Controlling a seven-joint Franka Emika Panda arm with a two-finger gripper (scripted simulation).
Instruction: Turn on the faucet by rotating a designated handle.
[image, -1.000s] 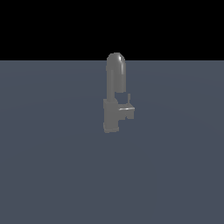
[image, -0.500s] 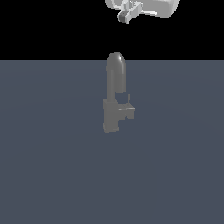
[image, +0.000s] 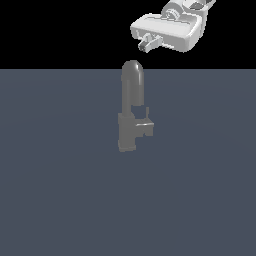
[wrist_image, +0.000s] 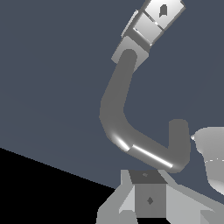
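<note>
In the exterior view the grey faucet (image: 132, 112) stands upright mid-scene on the dark floor, its thick tube arching over at the top. The handle (image: 144, 128) is a short stub on the base, toward the exterior view's right, with a thin upright pin on it. My white gripper (image: 148, 44) hangs above and to the exterior view's right of the spout, clear of it, and its fingers look shut on nothing. The wrist view looks down the curved spout of the faucet (wrist_image: 122, 109) to its blocky base. The gripper (wrist_image: 146, 199) shows there as one closed block.
The faucet stands on a flat dark blue-grey floor (image: 60, 190), under a black background. A pale rounded part of the arm (wrist_image: 212, 157) shows at the wrist picture's edge.
One second ago the gripper was out of the exterior view. It came in at the top half a second ago and has since come lower, toward the spout.
</note>
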